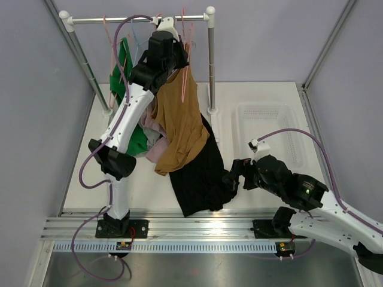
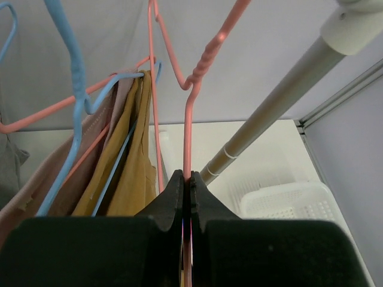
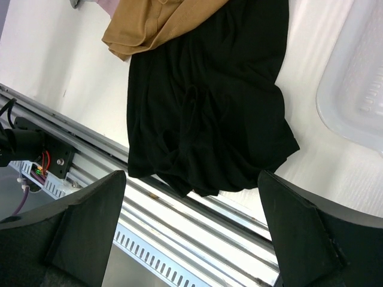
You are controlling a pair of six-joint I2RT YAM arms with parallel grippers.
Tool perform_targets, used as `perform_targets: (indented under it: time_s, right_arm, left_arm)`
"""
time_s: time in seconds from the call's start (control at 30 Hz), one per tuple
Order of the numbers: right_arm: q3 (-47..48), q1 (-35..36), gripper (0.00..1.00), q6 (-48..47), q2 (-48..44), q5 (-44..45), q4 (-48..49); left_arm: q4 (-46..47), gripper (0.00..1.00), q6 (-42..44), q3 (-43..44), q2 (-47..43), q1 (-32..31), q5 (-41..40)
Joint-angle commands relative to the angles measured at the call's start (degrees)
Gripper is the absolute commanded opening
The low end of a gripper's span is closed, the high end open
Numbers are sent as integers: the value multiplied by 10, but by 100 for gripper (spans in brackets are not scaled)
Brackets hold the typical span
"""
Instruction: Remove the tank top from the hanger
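Left gripper [image 2: 187, 186] is clenched on a pink hanger [image 2: 187, 128] at the rail [image 1: 119, 20]. The ochre tank top [image 1: 179, 119] hangs just beside it, hem resting on black cloth [image 3: 209, 89] on the table [image 1: 257, 95]. Right gripper [image 3: 191, 176] hovers over that cloth, jaws spread and holding nothing.

What the arm and the picture edges keep from sight

From above, the left arm [image 1: 128, 113] crosses the mustard tank top [image 1: 179, 119] — its shoulders, and where it hangs from the rail [image 1: 108, 20], are lost behind the wrist, and the green garment [image 1: 124, 66] shows only in part. The black garment [image 1: 200, 173] has its upper end tucked under the mustard one. In the left wrist view the pink hanger [image 2: 187, 137] vanishes between the closed left fingers [image 2: 170, 200]. In the right wrist view the basket [image 3: 359, 78] is cut by the right edge — the right fingers [image 3: 84, 227] are dark blurs at the bottom corners.
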Motion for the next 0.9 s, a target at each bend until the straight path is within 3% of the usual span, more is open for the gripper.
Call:
perform_targets:
  time_s: [0.0, 0.23, 0.3, 0.33, 0.43, 0.73, 0.77, 0.8, 0.87]
  right_arm:
    - [-1, 4, 100, -10, 9, -7, 20]
    - [-4, 4, 100, -6, 18, -13, 36]
    - [-5, 4, 99, -10, 28, -13, 41]
    - [-5, 4, 99, -15, 32, -17, 44]
    - [-10, 5, 100, -28, 63, -17, 67]
    - [32, 4, 99, -67, 254, 1, 124]
    - [40, 4, 99, -66, 277, -2, 127]
    - [55, 4, 99, -63, 325, -6, 128]
    - [66, 4, 100, -60, 370, -13, 138]
  left_arm:
    - [-27, 0, 6, 33, 16, 14, -2]
    - [-29, 0, 17, 26, 0, 18, 33]
    - [-26, 4, 16, 11, -16, 18, 45]
    - [-25, 21, 17, 7, -22, 16, 47]
    - [-23, 41, 26, -17, -59, 4, 44]
    - [-24, 71, 19, -79, -186, -11, 53]
    - [-26, 79, 17, -99, -214, -11, 53]
    - [-27, 99, 17, -110, -229, -13, 53]
    - [-35, 99, 16, -151, -260, -14, 53]
